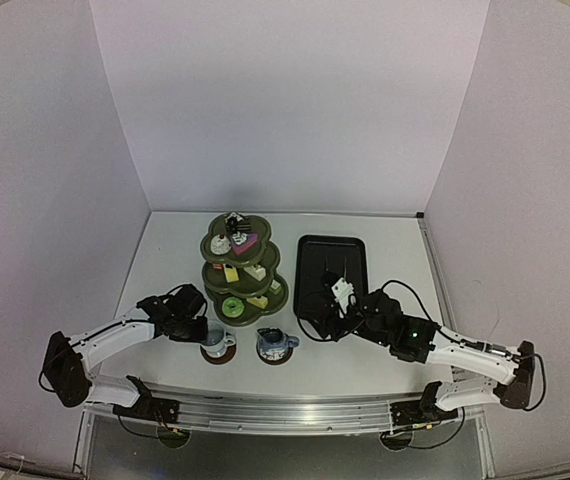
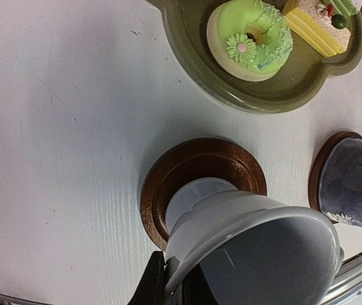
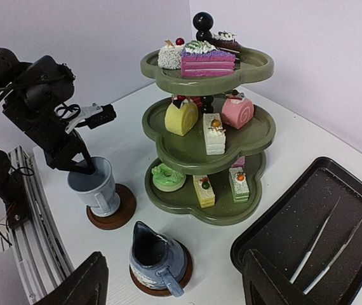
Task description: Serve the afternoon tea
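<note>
Afternoon tea is laid on a white table (image 1: 165, 260): an olive-green three-tier stand (image 3: 257, 136) carries small cakes (image 3: 237, 109) on every tier, and in front of it a white mug (image 3: 98, 184) and a small blue-grey pot (image 3: 159, 254) each sit on a brown round coaster (image 3: 114, 213). The left gripper (image 3: 82, 165) is clamped on the mug's rim. The right gripper (image 1: 335, 305) hangs with fingers spread wide, holding nothing, by the near edge of a black tray (image 3: 263, 238) that holds two thin metal utensils (image 3: 324, 244), right of the stand.
</note>
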Robot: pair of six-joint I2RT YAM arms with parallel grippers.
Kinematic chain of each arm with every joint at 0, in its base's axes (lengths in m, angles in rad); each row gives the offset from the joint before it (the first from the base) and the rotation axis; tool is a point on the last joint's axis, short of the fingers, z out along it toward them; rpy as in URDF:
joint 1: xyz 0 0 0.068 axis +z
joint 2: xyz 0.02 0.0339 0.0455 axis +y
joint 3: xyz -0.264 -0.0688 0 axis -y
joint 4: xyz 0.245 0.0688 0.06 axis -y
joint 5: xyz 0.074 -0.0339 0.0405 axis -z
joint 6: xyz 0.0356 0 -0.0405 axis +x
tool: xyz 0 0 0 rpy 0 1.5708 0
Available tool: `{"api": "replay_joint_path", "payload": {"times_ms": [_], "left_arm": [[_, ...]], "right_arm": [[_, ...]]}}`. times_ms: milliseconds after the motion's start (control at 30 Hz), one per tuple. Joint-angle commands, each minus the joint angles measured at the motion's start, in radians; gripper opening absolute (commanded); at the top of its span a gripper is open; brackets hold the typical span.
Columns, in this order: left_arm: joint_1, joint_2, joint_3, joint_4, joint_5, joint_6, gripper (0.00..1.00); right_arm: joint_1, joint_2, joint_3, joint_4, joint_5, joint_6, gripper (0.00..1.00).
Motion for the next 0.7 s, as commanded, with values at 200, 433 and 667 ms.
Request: {"api": "replay_joint_path", "payload": {"times_ms": [200, 433, 667], "left_arm": [[-0.003, 0.002, -0.024, 0.097, 0.014, -0.023, 0.0], [-0.003, 0.0, -0.033, 0.105, 0.002, -0.016, 0.0], [-0.003, -0.004, -0.032, 0.115, 0.021, -0.026, 0.07]], "right_arm": [[0.002, -0.06, -0.019, -0.005, 0.034, 0.013, 0.7], [0.002, -0.064, -0.022, -0.009, 0.035, 0.012, 0.7], [0.002, -0.069, -0.022, -0.015, 0.036, 0.012, 0.7]]}}
